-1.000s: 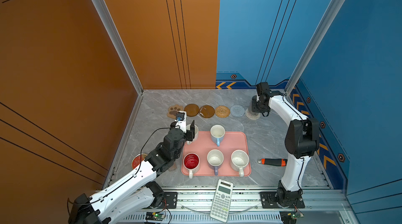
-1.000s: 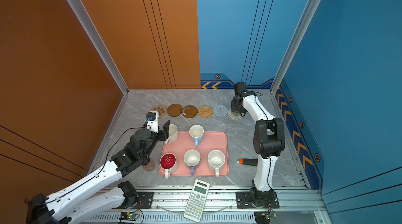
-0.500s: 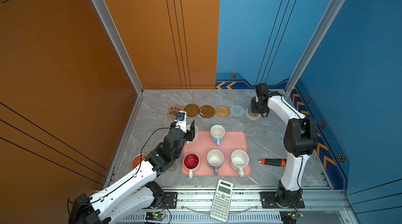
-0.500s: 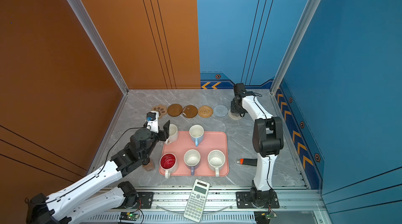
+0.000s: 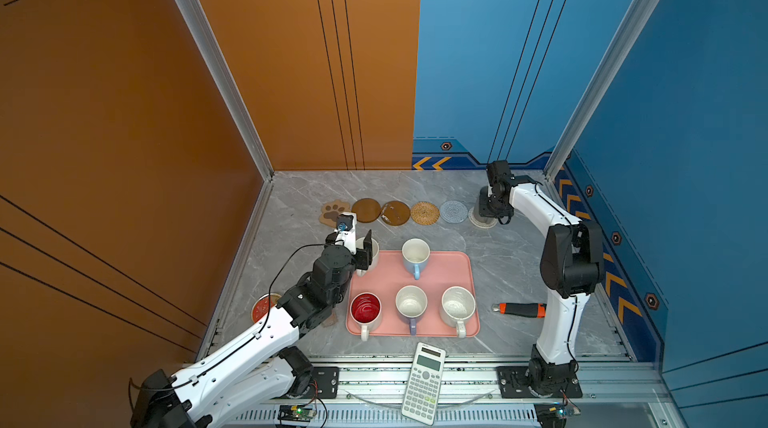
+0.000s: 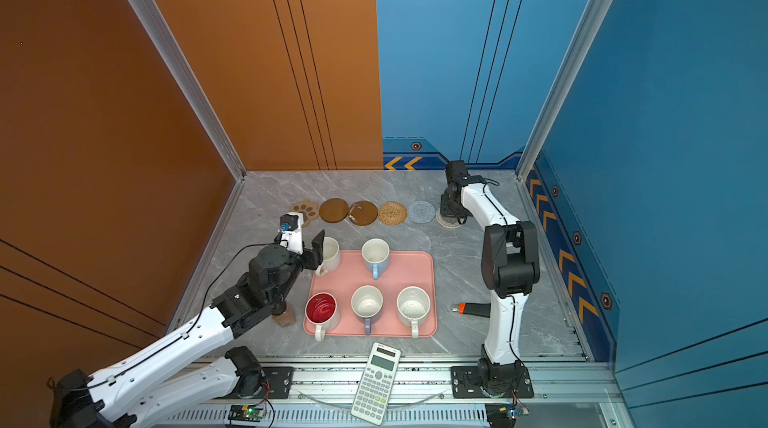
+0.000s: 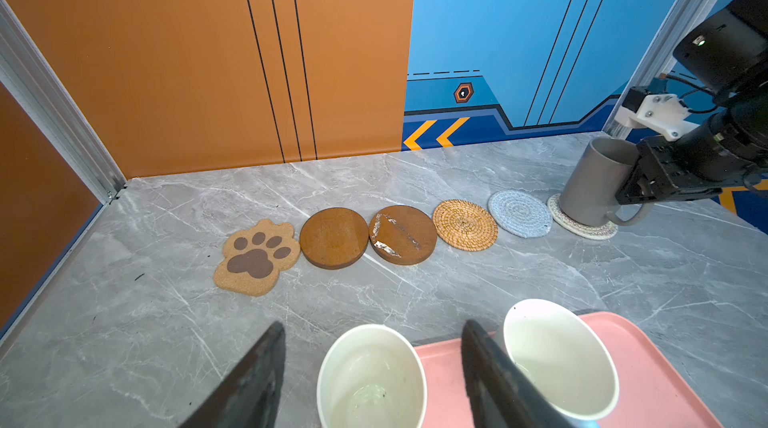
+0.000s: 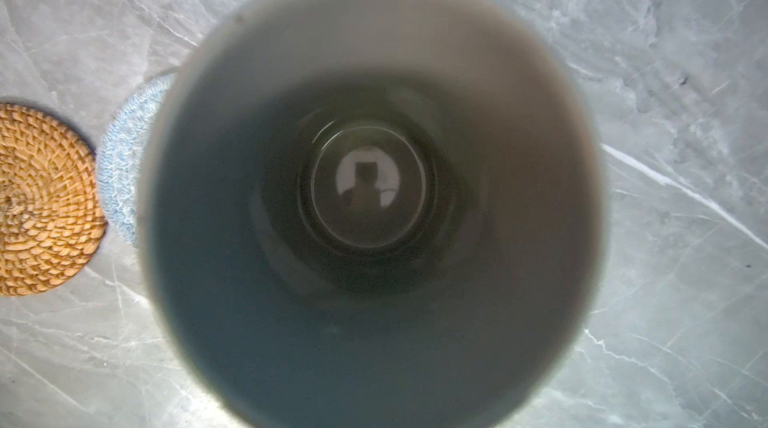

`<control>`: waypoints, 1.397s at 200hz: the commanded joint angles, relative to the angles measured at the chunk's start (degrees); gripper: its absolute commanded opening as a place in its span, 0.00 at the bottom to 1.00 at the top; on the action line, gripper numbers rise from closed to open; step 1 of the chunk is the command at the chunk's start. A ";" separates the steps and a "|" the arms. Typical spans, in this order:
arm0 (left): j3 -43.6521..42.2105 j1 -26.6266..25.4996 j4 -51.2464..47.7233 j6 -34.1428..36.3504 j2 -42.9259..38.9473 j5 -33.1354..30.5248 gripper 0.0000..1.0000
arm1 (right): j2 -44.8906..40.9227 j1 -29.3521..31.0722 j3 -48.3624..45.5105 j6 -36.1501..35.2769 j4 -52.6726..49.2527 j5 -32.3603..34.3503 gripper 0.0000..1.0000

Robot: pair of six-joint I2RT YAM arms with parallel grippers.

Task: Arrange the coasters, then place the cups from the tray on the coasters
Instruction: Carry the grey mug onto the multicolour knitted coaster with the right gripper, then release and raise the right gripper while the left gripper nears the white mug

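Fig.: L arm staged at cup pick-up, R arm at cup set-down. The left gripper (image 7: pixel 372 326) stands part open, fingers (image 7: pixel 257 376) either side of the white mug (image 7: pixel 370 380) w/ gaps showing, nothing held. The mug sits upright at the far left corner of the tray (image 5: pixel 440 276). The right gripper (image 7: pixel 636 187) is closed on the wall of the grey mug (image 7: pixel 590 185) near its handle. That mug's base rests on the whitish coaster (image 7: pixel 582 228), body leaning slightly. Four more cups (image 5: pixel 410 302) wait on the tray; five coasters (image 7: pixel 334 237) in the row are bare. Handling (est.): glazed ceramic, rigid, fairly heavy, slick, prob. chips if dropped. Best taken across the body below the rim, or by pinching the wall, w/ a firm squeeze. Vs. earlier frames: R arm has lowered the grey mug slightly; L arm, other cups & coasters sit as before.
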 commanded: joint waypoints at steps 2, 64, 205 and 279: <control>0.13 0.67 -0.69 -0.13 -0.40 -1.07 0.67 | -0.54 -0.45 1.17 -0.19 3.49 2.00 0.00; 0.17 0.78 -0.64 0.07 -0.32 -0.98 0.67 | -0.26 -0.45 0.28 -0.16 3.52 1.85 0.00; -0.08 1.06 -1.05 0.11 -1.35 -0.99 0.67 | -0.61 -0.28 -1.30 0.67 3.48 1.96 0.21; -0.39 1.13 -1.85 0.18 -4.03 -1.16 0.67 | -5.68 -0.19 -1.32 1.17 0.81 2.08 0.43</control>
